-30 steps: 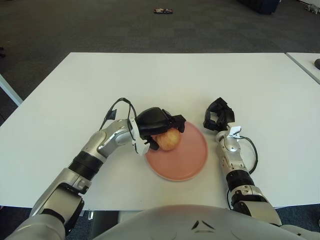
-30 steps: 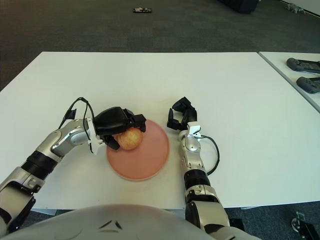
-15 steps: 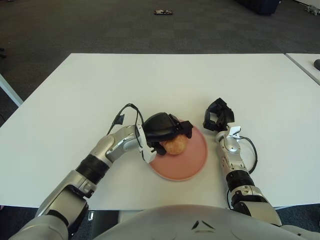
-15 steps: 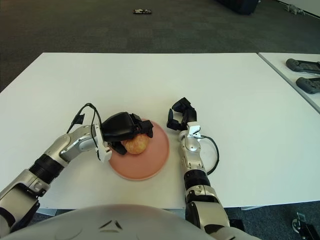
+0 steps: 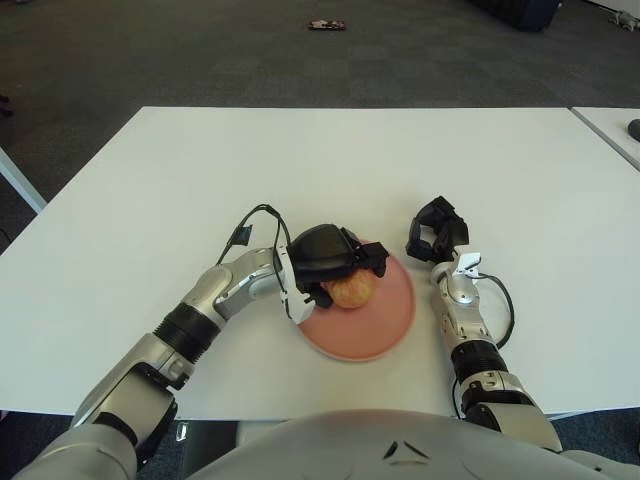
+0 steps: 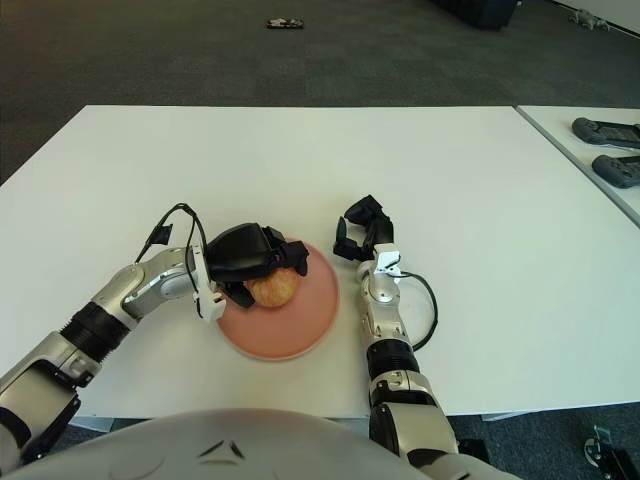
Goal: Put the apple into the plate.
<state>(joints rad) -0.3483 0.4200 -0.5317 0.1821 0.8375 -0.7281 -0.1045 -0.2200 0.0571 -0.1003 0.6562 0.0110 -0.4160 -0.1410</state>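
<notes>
A yellow-red apple sits low over the middle of the pink plate, which lies on the white table near its front edge. My left hand covers the apple from above and from the left, its black fingers curled around it. Whether the apple touches the plate surface is hidden by the hand. My right hand shows just right of the plate, with nothing in it, its fingers curled.
The white table stretches far beyond the plate. A second table edge with dark controllers shows at the far right. A small dark object lies on the carpet behind the table.
My left hand carried the apple rightward and down from the plate's left rim to over the plate; in the last half second it barely moved. The right hand stayed still.
</notes>
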